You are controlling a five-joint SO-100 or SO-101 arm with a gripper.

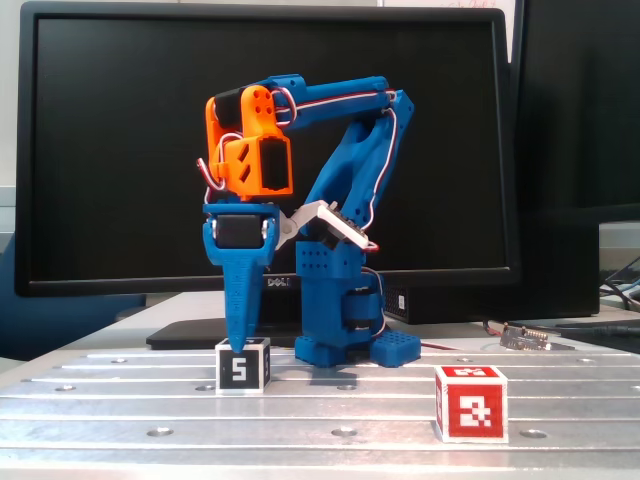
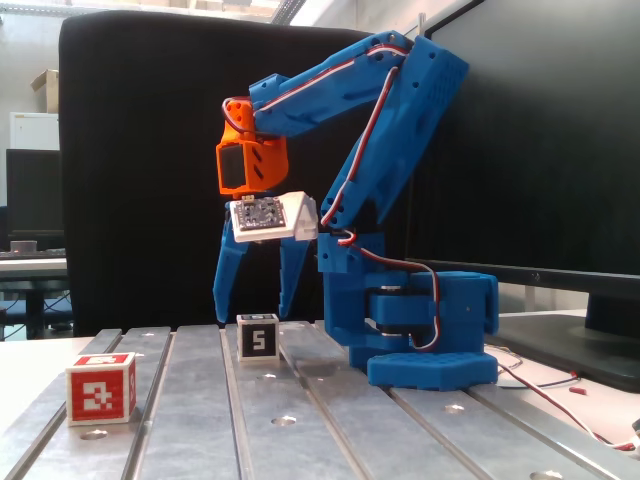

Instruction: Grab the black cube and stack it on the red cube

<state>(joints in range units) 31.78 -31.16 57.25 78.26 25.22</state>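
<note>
The black cube (image 1: 243,367) with a white "5" sits on the slotted metal table, left of the arm's base; it also shows in the other fixed view (image 2: 258,337). The red cube (image 1: 471,402) with a white pixel marker stands apart near the table's front edge, at the right in one fixed view and at the left in the other (image 2: 101,388). My blue gripper (image 2: 251,318) points straight down and is open. Its fingertips (image 2: 218,318) hang on either side of the black cube at about its top edge. One fixed view shows the gripper (image 1: 237,345) edge-on, right above the cube.
The arm's blue base (image 1: 345,335) stands just right of the black cube. A large black monitor (image 1: 120,150) fills the background. A small metal connector (image 1: 525,337) and cables lie at the far right. The metal table (image 1: 340,410) has grooves and screw holes.
</note>
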